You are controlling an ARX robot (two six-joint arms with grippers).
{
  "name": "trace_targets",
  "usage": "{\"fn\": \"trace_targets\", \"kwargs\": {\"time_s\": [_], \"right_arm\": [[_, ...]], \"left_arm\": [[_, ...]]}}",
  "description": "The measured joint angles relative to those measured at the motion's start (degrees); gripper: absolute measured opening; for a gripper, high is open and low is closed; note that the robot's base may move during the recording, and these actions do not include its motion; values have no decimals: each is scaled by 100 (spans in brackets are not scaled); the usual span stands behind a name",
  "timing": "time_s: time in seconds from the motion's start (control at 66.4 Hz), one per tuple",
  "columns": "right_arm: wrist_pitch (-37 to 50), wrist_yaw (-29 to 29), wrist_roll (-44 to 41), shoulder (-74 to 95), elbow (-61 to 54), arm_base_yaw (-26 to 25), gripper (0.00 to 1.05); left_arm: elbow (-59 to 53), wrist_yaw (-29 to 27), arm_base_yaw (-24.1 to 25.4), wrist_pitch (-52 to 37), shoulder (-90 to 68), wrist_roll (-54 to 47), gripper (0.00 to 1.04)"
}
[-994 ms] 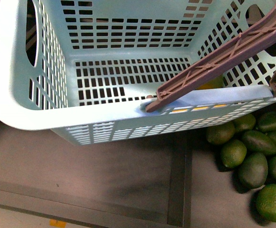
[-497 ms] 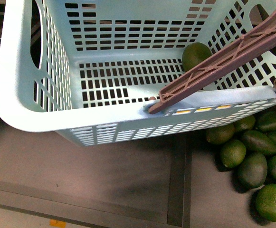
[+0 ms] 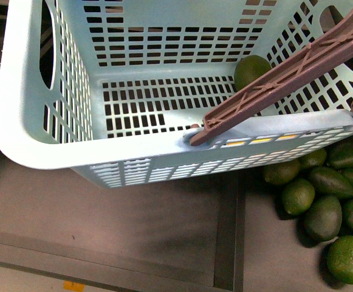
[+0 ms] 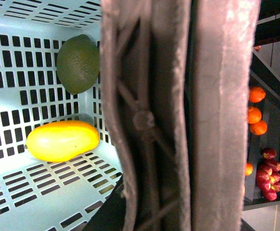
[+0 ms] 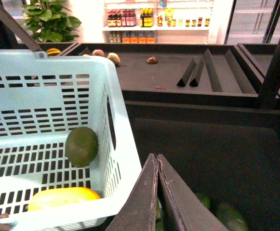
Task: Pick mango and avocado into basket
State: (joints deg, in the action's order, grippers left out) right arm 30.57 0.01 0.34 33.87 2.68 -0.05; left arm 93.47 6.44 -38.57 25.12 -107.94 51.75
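avocado (image 3: 252, 70) rolled slightly; beside mango (image 4: 62, 140) in basket (image 3: 30, 143).

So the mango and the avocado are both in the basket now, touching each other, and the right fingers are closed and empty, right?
Not quite: they are apart. The left wrist view shows bare basket floor between the avocado and the mango. Both are in the basket, and the right wrist view shows the right fingers closed with nothing between them.

The left gripper holds the basket over a dark display shelf (image 3: 133, 225) beside piled green avocados (image 3: 322, 213).
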Motion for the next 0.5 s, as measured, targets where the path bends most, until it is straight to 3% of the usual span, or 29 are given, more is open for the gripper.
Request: {"fn": "trace_targets", "kwargs": {"time_s": [0.12, 0.497], "right_arm": [[83, 11, 0, -168, -168, 0, 2], [-960, 0, -2, -1290, -168, 0, 2]], "left_arm": [[0, -2, 0, 0, 0, 0, 14], [0, 0, 0, 0, 0, -2, 14]]}}
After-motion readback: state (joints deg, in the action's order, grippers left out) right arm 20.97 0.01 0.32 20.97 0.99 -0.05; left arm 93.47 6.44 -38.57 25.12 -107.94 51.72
